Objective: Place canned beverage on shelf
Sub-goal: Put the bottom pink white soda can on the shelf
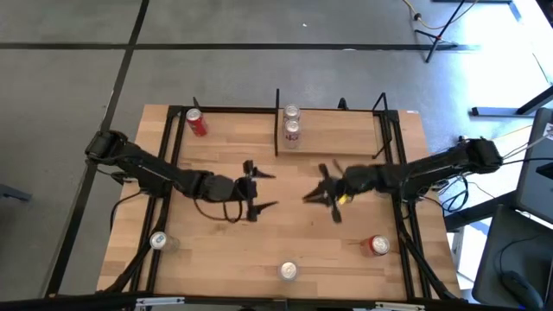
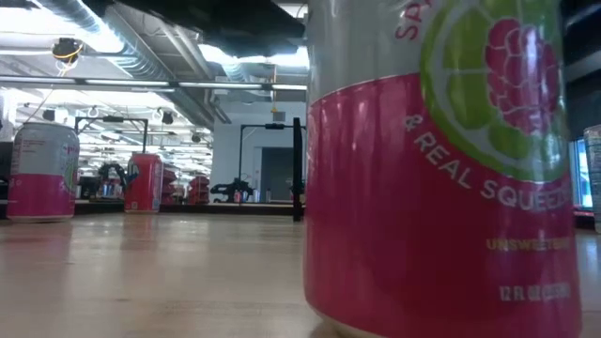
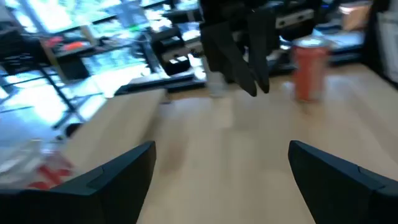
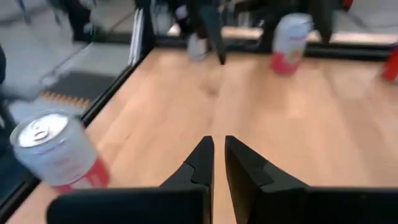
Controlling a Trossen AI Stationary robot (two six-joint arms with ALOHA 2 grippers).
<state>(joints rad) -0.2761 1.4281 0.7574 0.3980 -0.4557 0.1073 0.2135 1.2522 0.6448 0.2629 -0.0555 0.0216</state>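
Note:
The shelf point(image 1: 339, 135) stands at the table's far edge, right of the middle. Two cans point(image 1: 291, 122) stand upright at its left end. Loose cans stand on the table: a red one at the far left point(image 1: 197, 123), a pink-and-white one at the near left point(image 1: 158, 241), one at the near middle point(image 1: 288, 271) that fills the low view point(image 2: 441, 178), and a red one at the near right point(image 1: 378, 246). My left gripper point(image 1: 260, 192) is open and empty over the table's middle. My right gripper point(image 1: 316, 193) faces it, shut and empty point(image 4: 216, 155).
Black frame rails point(image 1: 169, 164) run along the table's left and right sides. The bare wood between the two grippers and the near cans is free. In the right wrist view the near-middle can point(image 4: 55, 152) stands beside the table's edge.

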